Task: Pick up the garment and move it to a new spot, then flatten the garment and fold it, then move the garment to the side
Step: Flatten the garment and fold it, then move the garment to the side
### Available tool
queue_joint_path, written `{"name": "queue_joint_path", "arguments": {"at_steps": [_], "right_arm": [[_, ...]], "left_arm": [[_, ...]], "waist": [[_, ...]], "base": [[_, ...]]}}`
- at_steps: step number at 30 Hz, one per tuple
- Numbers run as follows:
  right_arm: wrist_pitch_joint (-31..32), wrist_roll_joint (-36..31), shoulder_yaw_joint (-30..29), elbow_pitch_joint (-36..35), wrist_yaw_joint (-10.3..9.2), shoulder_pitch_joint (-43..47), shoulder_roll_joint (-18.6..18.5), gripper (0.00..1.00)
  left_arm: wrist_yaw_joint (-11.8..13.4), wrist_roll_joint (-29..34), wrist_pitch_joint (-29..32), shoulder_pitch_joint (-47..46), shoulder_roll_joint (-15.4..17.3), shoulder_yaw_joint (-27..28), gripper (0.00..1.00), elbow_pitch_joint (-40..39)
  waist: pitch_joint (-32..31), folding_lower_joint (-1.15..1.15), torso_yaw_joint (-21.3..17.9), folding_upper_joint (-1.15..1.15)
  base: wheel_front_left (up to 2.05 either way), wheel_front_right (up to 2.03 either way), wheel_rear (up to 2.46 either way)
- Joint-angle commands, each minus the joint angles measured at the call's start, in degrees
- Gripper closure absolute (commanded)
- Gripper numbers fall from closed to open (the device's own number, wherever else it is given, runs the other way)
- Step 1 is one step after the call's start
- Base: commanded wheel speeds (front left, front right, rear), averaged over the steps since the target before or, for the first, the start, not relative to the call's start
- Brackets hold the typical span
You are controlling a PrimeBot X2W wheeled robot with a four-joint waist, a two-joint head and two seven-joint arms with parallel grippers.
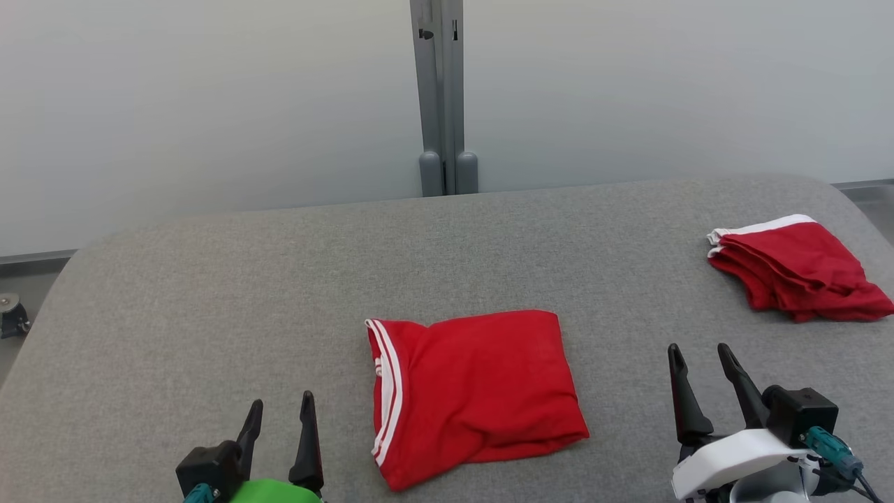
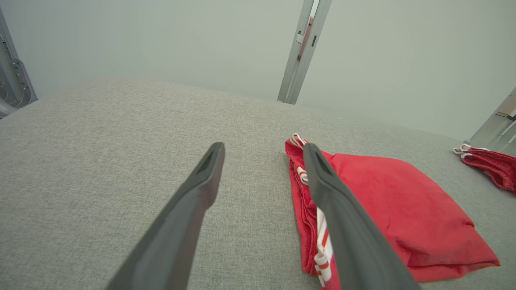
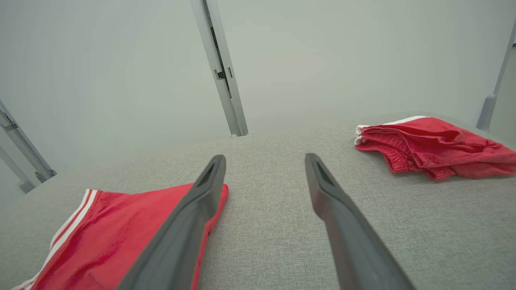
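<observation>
1. Head view: a folded red cloth garment with white striped trim [image 1: 475, 395] lies mid-way across a grey fabric-covered counter [image 1: 209, 293]. The dark, long left fingers [image 1: 307, 440] and right fingers [image 1: 684, 398] sit either side of it, touching nothing. Both pairs are spread wide and hold nothing.
2. Head view, risk: the fold looks finished, so the move to the side is probably what is left. If the fingers pinch only the top layer, the bundle could fall open when it is lifted.
3. Head view, surroundings: a second folded red garment with a white band [image 1: 796, 269] lies at the far right of the counter, well apart. A grey metal post [image 1: 440, 98] stands behind the counter, out of the way.
4. Left wrist view: the left fingers [image 2: 193, 201] point past the striped edge of the garment [image 2: 395, 201], with one finger in front of the trim. The loose, stacked edges there could snag or peel apart.
5. Right wrist view: the right fingers [image 3: 342, 225] hover over bare counter, with the garment [image 3: 113, 233] beside one finger. The second garment [image 3: 435, 145] takes up the right side. A careless placement there could land on that pile or drag it.
</observation>
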Motion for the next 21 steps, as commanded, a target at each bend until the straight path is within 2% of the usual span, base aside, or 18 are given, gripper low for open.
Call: {"name": "queue_joint_path", "arguments": {"at_steps": [1,16,19,21], "right_arm": [[0.2,-0.3,0.1,-0.1,-0.03,0.1,-0.1,0.00],[1.0,-1.2,1.6,0.2,-0.03,-1.8,-0.1,0.00],[2.6,-1.9,2.2,-0.3,-0.03,-3.3,-0.1,0.00],[5.7,-2.0,2.3,0.1,-0.03,-4.4,-0.1,0.00]], "left_arm": [[-0.2,0.6,-0.2,0.2,0.0,0.3,0.00,0.3],[-0.8,1.7,-0.2,-1.2,-0.5,0.9,0.00,0.5],[-0.8,2.0,-0.2,-1.5,-0.6,0.9,0.00,0.5],[-0.8,2.1,-0.2,-1.7,-0.7,0.9,0.00,0.4]], "waist": [[0.1,0.00,0.3,0.00],[1.0,0.00,2.0,0.00],[1.5,0.00,2.6,0.00],[1.9,0.00,3.3,0.00]], "base": [[0.00,0.00,0.00],[0.00,0.00,0.00],[0.00,0.00,0.00],[0.00,0.00,0.00]]}}
